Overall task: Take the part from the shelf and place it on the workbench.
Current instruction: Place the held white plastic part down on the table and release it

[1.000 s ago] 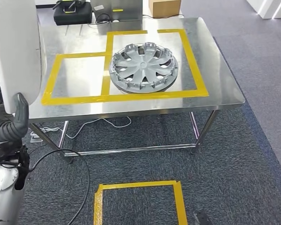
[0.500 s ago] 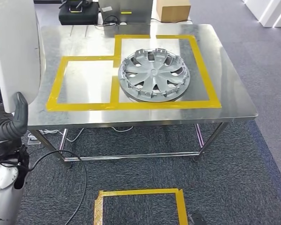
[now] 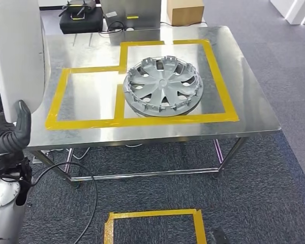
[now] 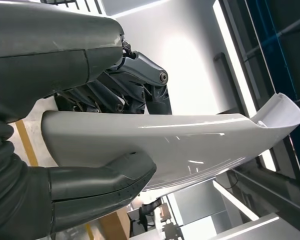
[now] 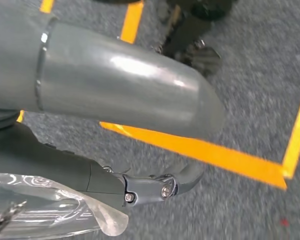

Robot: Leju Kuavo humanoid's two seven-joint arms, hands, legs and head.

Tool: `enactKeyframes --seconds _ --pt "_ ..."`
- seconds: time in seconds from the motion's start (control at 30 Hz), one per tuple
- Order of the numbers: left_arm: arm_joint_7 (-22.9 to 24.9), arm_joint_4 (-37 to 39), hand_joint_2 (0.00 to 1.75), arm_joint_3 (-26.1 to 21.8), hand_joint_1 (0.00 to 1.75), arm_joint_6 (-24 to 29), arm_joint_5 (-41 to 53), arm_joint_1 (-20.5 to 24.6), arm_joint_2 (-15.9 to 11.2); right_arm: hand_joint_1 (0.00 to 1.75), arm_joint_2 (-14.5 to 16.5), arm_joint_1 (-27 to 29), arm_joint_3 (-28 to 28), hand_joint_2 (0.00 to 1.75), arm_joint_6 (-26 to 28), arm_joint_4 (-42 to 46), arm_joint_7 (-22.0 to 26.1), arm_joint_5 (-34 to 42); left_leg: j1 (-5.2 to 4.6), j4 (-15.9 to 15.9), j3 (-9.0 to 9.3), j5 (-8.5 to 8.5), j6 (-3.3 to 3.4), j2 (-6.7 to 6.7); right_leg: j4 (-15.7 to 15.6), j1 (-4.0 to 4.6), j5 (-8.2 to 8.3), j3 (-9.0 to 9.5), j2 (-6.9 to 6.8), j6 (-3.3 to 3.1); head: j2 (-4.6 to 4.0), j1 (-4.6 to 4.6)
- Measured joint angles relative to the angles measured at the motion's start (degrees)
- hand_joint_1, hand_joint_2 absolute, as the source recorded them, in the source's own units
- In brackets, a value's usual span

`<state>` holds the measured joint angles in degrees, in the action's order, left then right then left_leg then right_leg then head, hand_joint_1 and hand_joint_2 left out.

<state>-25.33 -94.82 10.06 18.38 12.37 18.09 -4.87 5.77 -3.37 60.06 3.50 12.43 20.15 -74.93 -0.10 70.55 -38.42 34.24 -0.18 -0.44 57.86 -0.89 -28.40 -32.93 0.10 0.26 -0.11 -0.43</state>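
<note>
My left hand (image 3: 12, 136) holds a tall white curved panel (image 3: 18, 51) upright at the left edge of the head view, just short of the steel workbench (image 3: 247, 91). In the left wrist view the thumb (image 4: 103, 182) and the dark fingers (image 4: 141, 75) clamp the panel (image 4: 186, 142) from both sides. A grey hubcap (image 3: 162, 85) lies inside the right yellow-taped rectangle on the workbench. The left taped rectangle (image 3: 87, 94) holds nothing. My right hand (image 5: 114, 92) hangs over the carpet with its fingers stretched out and nothing in them.
A black case (image 3: 80, 18) and a cardboard box (image 3: 184, 10) stand beyond the workbench's far edge. A black cable (image 3: 90, 195) loops over the carpet by the table legs. A yellow tape square (image 3: 153, 223) marks the floor in front.
The whole picture has shifted and turned slightly, so the camera moved. The workbench sits a little differently in view. My left hand still holds the panel in the same pose.
</note>
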Motion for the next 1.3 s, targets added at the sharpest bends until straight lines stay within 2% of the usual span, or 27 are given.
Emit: enactKeyframes --seconds 0.03,0.07,0.1,0.17,0.2,0.23,0.33,0.4,0.43,0.5,0.53,0.57,0.6,0.63,0.7,0.73,0.77,0.87,0.9,0.97,1.03,1.07,1.1,1.13,1.2,1.23,1.3 --pt "0.13 0.03 1.75 0.01 1.75 0.02 0.06 -0.10 0.01 0.00 0.00 -0.02 0.00 0.00 0.00 0.00 -0.01 -0.01 0.28 3.25 -1.79 0.85 -0.25 0.01 0.01 -0.02 -0.12 0.15 -0.01 -0.07 0.00 0.01" --pt "0.31 0.07 1.75 0.01 1.75 0.05 0.17 -0.18 0.02 0.00 0.00 -0.01 0.00 0.00 -0.01 -0.01 -0.01 -0.02 0.51 4.84 -2.85 0.68 -0.45 0.02 0.02 -0.05 -0.25 0.32 0.00 -0.06 0.00 0.02" --pt "0.52 0.09 1.75 0.01 1.75 0.14 0.38 -0.20 0.02 0.00 0.01 0.01 0.00 0.00 -0.01 -0.01 -0.02 -0.05 0.70 4.16 -2.83 -0.66 -0.59 0.03 0.03 -0.11 -0.40 0.53 0.02 0.02 0.00 0.02" --pt "0.90 0.13 1.75 0.01 1.75 0.39 0.98 -0.11 0.02 0.00 0.03 0.05 0.00 0.00 -0.02 -0.02 -0.03 -0.09 0.96 -2.49 -0.22 -5.29 -0.73 0.10 0.06 -0.29 -0.80 1.11 0.10 0.42 0.00 0.01" --pt "1.08 0.16 1.75 0.02 1.75 0.54 1.39 0.01 0.02 0.00 0.04 0.01 0.00 0.00 -0.02 -0.02 -0.03 -0.12 0.93 -6.12 1.36 -6.98 -0.73 0.13 0.16 -0.25 -1.04 1.27 0.17 0.74 0.00 -0.03" --pt "1.33 0.22 1.75 0.04 1.75 0.66 1.86 0.17 0.02 0.00 0.04 -0.07 0.00 0.00 -0.01 -0.01 -0.03 -0.14 0.89 -8.85 2.52 -7.76 -0.56 0.15 0.25 -0.19 -1.19 1.26 0.20 1.09 0.00 -0.01" --pt "2.65 0.65 1.75 0.21 1.75 0.87 3.93 0.64 -0.02 0.00 0.04 -0.26 0.00 0.00 -0.01 -0.01 -0.10 -0.46 0.68 -10.90 3.18 -7.33 0.33 0.11 0.11 -0.09 -1.21 0.98 0.14 1.97 0.00 0.05" --pt "4.15 1.20 1.75 0.50 1.75 0.63 6.12 1.37 -0.14 0.00 0.04 -0.35 0.00 0.00 -0.03 0.00 -0.25 -0.78 0.82 -11.18 3.27 -7.46 1.04 0.12 1.19 -0.16 -2.15 0.31 0.07 2.45 0.00 0.13" --pt "5.11 1.67 1.75 0.74 1.75 0.32 7.52 2.08 -0.24 0.00 0.04 -0.42 -0.01 0.00 -0.05 0.00 -0.33 -0.92 0.90 -11.32 3.34 -7.54 1.38 0.14 3.33 -0.17 -3.34 -0.81 0.05 2.61 0.00 0.30" --pt "7.46 3.38 1.75 1.60 1.75 -0.84 10.90 4.03 -0.58 0.00 0.04 -0.57 -0.04 0.00 -0.20 -0.01 -0.51 -1.14 0.82 -11.35 3.34 -7.55 1.82 0.16 10.72 -0.17 -6.50 -4.63 0.01 2.71 0.00 0.60" --pt "8.68 4.57 1.75 2.19 1.75 -1.63 12.67 5.17 -0.87 0.00 0.04 -0.61 -0.07 0.00 -0.31 -0.02 -0.60 -1.24 0.71 -11.34 3.35 -7.52 1.91 0.15 14.37 -0.16 -7.56 -6.63 0.01 2.70 0.00 0.68" --pt "9.83 5.84 1.75 2.88 1.75 -2.34 14.49 6.36 -1.18 0.00 0.04 -0.64 -0.09 0.00 -0.41 -0.02 -0.67 -1.33 0.59 -11.33 3.37 -7.50 1.97 0.13 16.47 -0.13 -7.69 -8.00 0.02 2.63 0.00 0.70" --pt "11.05 7.13 1.75 3.62 1.75 -2.83 16.74 7.64 -1.49 0.00 0.04 -0.67 -0.11 0.00 -0.49 -0.01 -0.76 -1.44 0.49 -11.32 3.41 -7.48 2.00 0.09 16.39 -0.06 -6.71 -8.35 0.02 2.47 0.00 0.71" --pt "12.27 8.43 1.75 4.42 1.75 -3.06 19.29 9.04 -1.75 0.00 0.03 -0.73 -0.14 0.00 -0.55 -0.01 -0.83 -1.62 0.40 -11.31 3.47 -7.46 2.01 0.06 14.08 0.04 -4.77 -7.62 0.02 2.20 0.00 0.73" --pt "14.59 11.14 1.75 6.15 1.75 -3.21 24.70 12.20 -2.16 0.00 -0.02 -0.96 -0.25 0.00 -0.72 0.01 -0.92 -1.99 0.19 -11.25 3.48 -7.41 1.92 0.01 6.27 0.35 -0.68 -4.25 0.00 1.48 0.00 0.73" --pt "15.54 12.54 1.75 7.00 1.75 -3.49 26.90 13.80 -2.32 0.00 -0.04 -1.14 -0.33 0.00 -0.84 0.01 -0.95 -2.16 0.09 -11.18 3.37 -7.40 1.79 0.00 3.23 0.49 0.36 -2.84 -0.02 1.22 0.00 0.71" --pt "16.31 13.90 1.75 7.83 1.75 -3.91 28.54 15.25 -2.44 0.00 -0.07 -1.30 -0.44 0.00 -0.98 0.01 -1.04 -2.30 0.02 -11.14 3.24 -7.44 1.59 0.00 1.47 0.61 0.72 -2.02 -0.01 1.07 0.00 0.69" --pt "18.51 17.88 1.75 10.06 1.75 -5.44 31.83 18.57 -2.40 0.00 -0.04 -1.54 -0.73 0.00 -1.40 -0.01 -1.57 -2.80 0.01 -11.13 3.03 -7.50 0.79 0.04 0.60 0.52 0.77 -1.71 0.07 0.70 0.00 0.69" --pt "19.27 19.21 1.75 10.70 1.75 -5.94 32.71 19.65 -2.28 0.00 -0.02 -1.58 -0.81 0.00 -1.52 -0.01 -1.74 -2.94 0.02 -10.48 2.75 -6.96 0.48 0.07 0.45 0.37 0.90 -1.61 0.04 0.46 0.00 0.59" --pt "21.01 22.13 1.75 11.90 1.75 -7.04 34.35 21.97 -1.88 0.00 0.01 -1.72 -1.07 0.00 -1.69 -0.01 -1.95 -3.06 0.20 -5.98 0.78 -4.32 -0.15 0.12 0.22 0.13 1.06 -1.41 -0.05 0.04 0.00 0.40" --pt "23.33 25.90 1.75 13.32 1.75 -8.30 36.46 24.16 -1.19 0.00 0.00 -1.95 -1.40 0.00 -1.88 -0.01 -2.03 -3.08 0.40 1.44 -2.59 -1.22 -0.62 0.15 0.24 0.13 1.02 -1.34 -0.06 -0.11 0.00 0.32" --pt "24.61 28.01 1.75 14.06 1.75 -8.84 37.67 25.04 -0.75 0.00 0.00 -2.08 -1.55 0.00 -1.98 -0.01 -2.07 -3.08 0.45 3.90 -3.78 -0.67 -0.72 0.15 0.25 0.14 1.01 -1.30 -0.04 -0.12 0.00 0.32" --pt "25.89 30.14 1.75 14.70 1.75 -9.24 38.78 25.89 -0.24 0.00 0.01 -2.19 -1.68 0.00 -2.14 -0.01 -2.11 -3.08 0.47 4.25 -4.02 -1.27 -0.72 0.15 0.26 0.14 0.99 -1.25 0.01 -0.12 0.00 0.30" --pt "27.08 32.21 1.75 15.24 1.75 -9.52 39.79 26.79 0.35 0.00 0.03 -2.27 -1.78 0.00 -2.25 -0.01 -2.15 -3.07 0.48 2.25 -3.18 -2.95 -0.60 0.16 0.27 0.15 0.95 -1.15 0.08 -0.10 0.00 0.31" --pt "29.35 36.24 1.75 16.12 1.75 -9.97 41.53 28.73 1.61 0.00 0.10 -2.42 -1.99 0.00 -2.40 -0.02 -2.20 -3.01 0.36 -5.29 0.30 -7.02 -0.03 0.16 0.27 0.22 0.82 -0.95 0.18 0.07 0.00 0.33" --pt "30.45 38.26 1.75 16.57 1.75 -10.20 42.40 29.72 2.30 0.00 0.15 -2.50 -2.08 0.00 -2.42 -0.02 -2.20 -2.97 0.22 -8.54 1.78 -8.19 0.30 0.15 0.29 0.28 0.77 -0.94 0.18 0.24 0.00 0.35" --pt "32.83 42.11 1.75 17.40 1.75 -10.42 44.07 31.09 3.67 0.00 0.24 -2.66 -2.16 0.00 -2.44 -0.02 -2.23 -2.85 -0.11 -11.23 2.93 -8.29 0.81 0.13 0.21 0.32 0.82 -1.13 0.12 0.74 0.00 0.39"
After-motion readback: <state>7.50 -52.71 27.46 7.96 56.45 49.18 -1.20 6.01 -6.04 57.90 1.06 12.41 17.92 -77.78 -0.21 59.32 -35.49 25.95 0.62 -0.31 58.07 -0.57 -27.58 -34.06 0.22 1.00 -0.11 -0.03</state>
